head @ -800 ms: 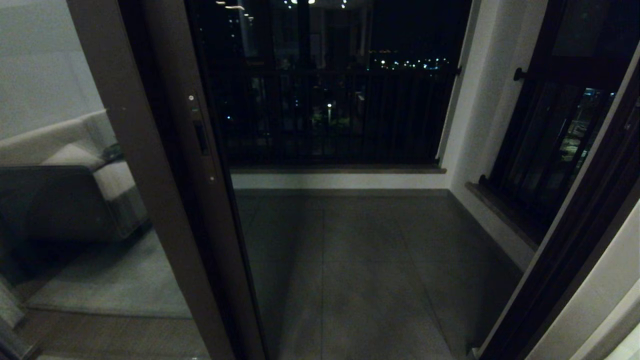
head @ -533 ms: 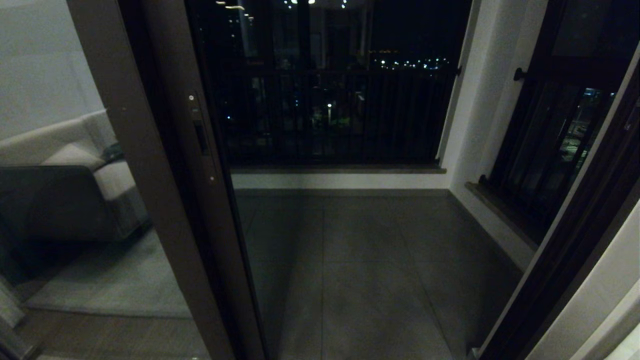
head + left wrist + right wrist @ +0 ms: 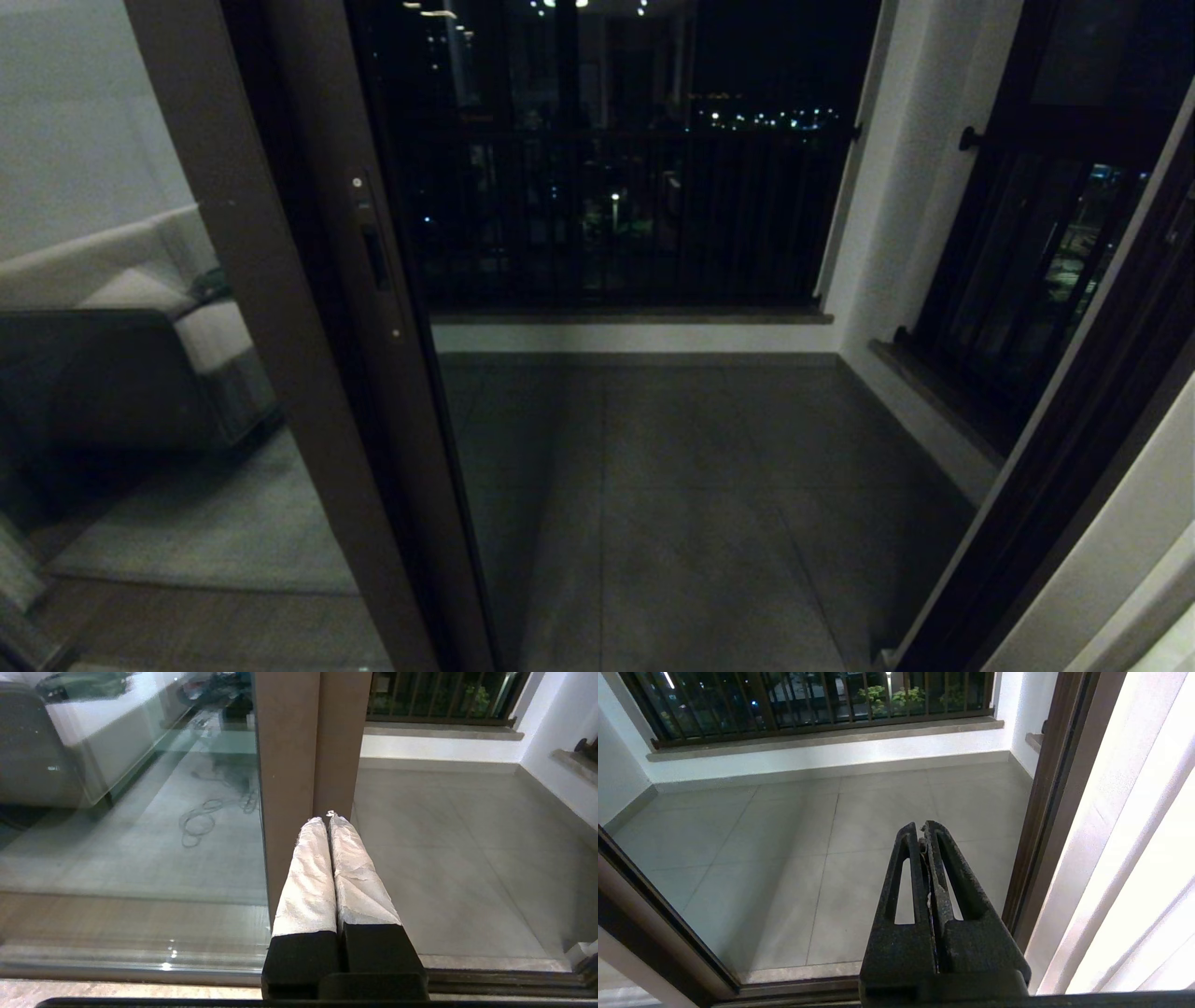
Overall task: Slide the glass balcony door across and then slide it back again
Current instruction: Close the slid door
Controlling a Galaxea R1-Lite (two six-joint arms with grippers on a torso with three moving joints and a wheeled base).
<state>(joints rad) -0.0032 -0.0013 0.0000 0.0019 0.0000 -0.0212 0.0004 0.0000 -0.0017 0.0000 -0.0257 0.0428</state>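
Head view showed the glass balcony door (image 3: pixel 308 308) drawn over to the 9 o'clock side of the opening, its dark brown stile running from 12 o'clock down to 6 o'clock, with the slim recessed handle (image 3: pixel 376 257) at about 10 o'clock from the frame's middle. Beside it stood a fixed pane (image 3: pixel 112 373) with a sofa (image 3: pixel 121 364) seen in its glass. The doorway itself lay open onto the tiled balcony floor (image 3: pixel 672 504), with a dark railing (image 3: pixel 616 215) at 12 o'clock and a barred window (image 3: pixel 1018 280) at 3 o'clock. Neither arm appeared in that view.

At the left wrist, the left gripper (image 3: pixel 327 817) pointed at the brown stile with its 2 white-wrapped fingers (image 3: pixel 308 872) pressed together, holding nothing; whether the tips touched the frame could not be told. At the right wrist, the right gripper (image 3: pixel 922 827) hung over the floor tiles near the door jamb (image 3: pixel 1045 812), its 2 black fingers (image 3: pixel 952 877) likewise closed on nothing
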